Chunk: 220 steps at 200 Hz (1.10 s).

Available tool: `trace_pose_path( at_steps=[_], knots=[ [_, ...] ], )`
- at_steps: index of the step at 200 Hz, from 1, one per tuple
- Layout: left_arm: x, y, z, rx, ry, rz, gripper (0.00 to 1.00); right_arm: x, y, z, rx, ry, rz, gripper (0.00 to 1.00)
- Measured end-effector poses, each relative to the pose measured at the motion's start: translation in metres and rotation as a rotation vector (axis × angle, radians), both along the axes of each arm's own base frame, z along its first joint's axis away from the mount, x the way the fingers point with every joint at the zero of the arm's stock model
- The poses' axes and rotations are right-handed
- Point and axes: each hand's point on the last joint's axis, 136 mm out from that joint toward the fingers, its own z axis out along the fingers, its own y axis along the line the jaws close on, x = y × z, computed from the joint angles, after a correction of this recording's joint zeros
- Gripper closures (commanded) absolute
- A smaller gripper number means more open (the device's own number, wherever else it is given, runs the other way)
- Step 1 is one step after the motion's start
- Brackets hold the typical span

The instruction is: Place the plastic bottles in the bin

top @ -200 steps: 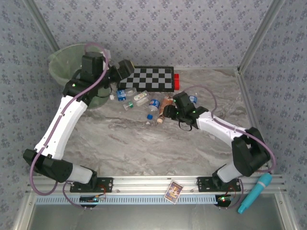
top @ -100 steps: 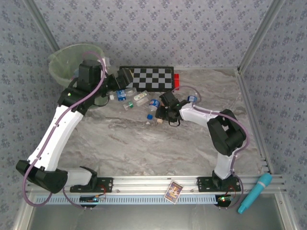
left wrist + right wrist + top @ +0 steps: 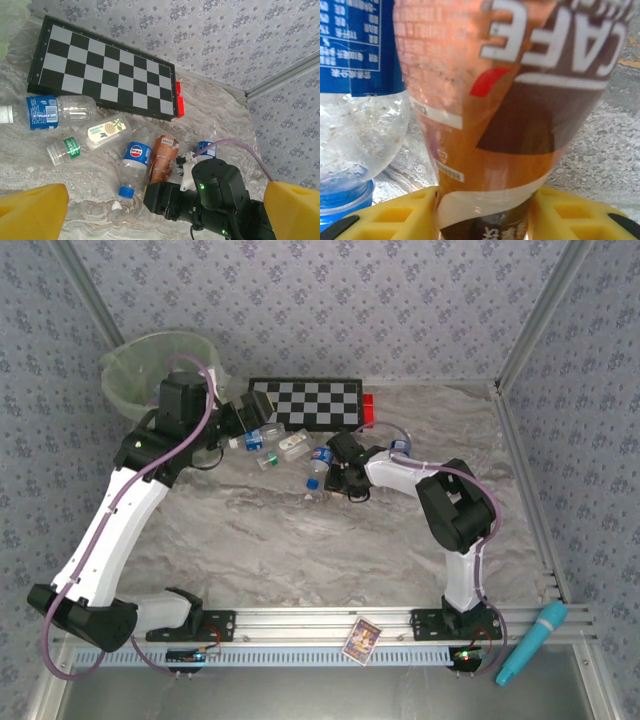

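Grey marbled tabletop (image 3: 300,540) lies under my right claw (image 3: 482,215), its yellow fingers (image 3: 385,215) pinching a glossy orange-brown bottle (image 3: 490,100) beside a clear blue-labelled bottle (image 3: 355,100) near the checkerboard (image 3: 305,403), my left claw (image 3: 162,210) gaping wide nearby, the round translucent green bin (image 3: 125,380) at far left.

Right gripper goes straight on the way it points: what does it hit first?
The orange-brown bottle: it sits between the fingers of the right gripper. The blue-labelled bottle lies just left of that line in the wrist view.
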Motion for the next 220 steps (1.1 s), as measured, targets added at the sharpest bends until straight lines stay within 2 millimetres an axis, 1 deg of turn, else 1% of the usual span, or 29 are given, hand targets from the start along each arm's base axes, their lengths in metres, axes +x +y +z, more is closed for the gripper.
trace_pose_path(
  at_steps=[10, 33, 53, 72, 94, 116, 130, 153, 170, 190, 220],
  knots=[
    [0.0, 0.0, 0.0, -0.001, 0.001, -0.001, 0.0, 0.0, -0.001, 0.0, -0.001, 0.0, 0.001, 0.62],
    [0.0, -0.002, -0.001, -0.008, 0.009, -0.002, 0.0, -0.004, -0.004, 0.001, -0.002, 0.001, 0.0, 0.66],
    [0.002, -0.002, -0.004, -0.016, 0.02, 0.004, 0.0, -0.012, -0.011, 0.004, -0.013, 0.003, -0.003, 0.67],
    [0.003, -0.003, -0.007, -0.027, 0.032, 0.012, 0.0, -0.016, -0.019, 0.014, -0.022, -0.02, -0.012, 0.67],
    [0.005, -0.005, -0.008, -0.052, 0.041, 0.017, 0.0, -0.02, -0.027, 0.039, -0.017, -0.082, -0.011, 0.67],
    [0.007, -0.009, -0.01, -0.077, 0.056, 0.018, 0.0, -0.022, -0.03, 0.072, -0.01, -0.178, 0.011, 0.67],
    [0.009, -0.013, -0.012, -0.095, 0.069, 0.011, 0.01, -0.025, -0.026, 0.097, -0.004, -0.252, 0.047, 0.67],
    [0.012, -0.022, -0.015, -0.126, 0.09, -0.016, 0.04, -0.032, -0.013, 0.137, 0.017, -0.379, 0.129, 0.67],
    [0.013, -0.029, -0.016, -0.152, 0.103, -0.043, 0.07, -0.039, -0.003, 0.16, 0.034, -0.454, 0.189, 0.67],
    [0.015, -0.039, -0.015, -0.186, 0.114, -0.084, 0.1, -0.047, 0.008, 0.178, 0.046, -0.519, 0.258, 0.67],
    [0.015, -0.057, -0.02, -0.232, 0.148, -0.161, 0.14, -0.058, 0.024, 0.191, 0.041, -0.568, 0.355, 0.68]
  ],
)
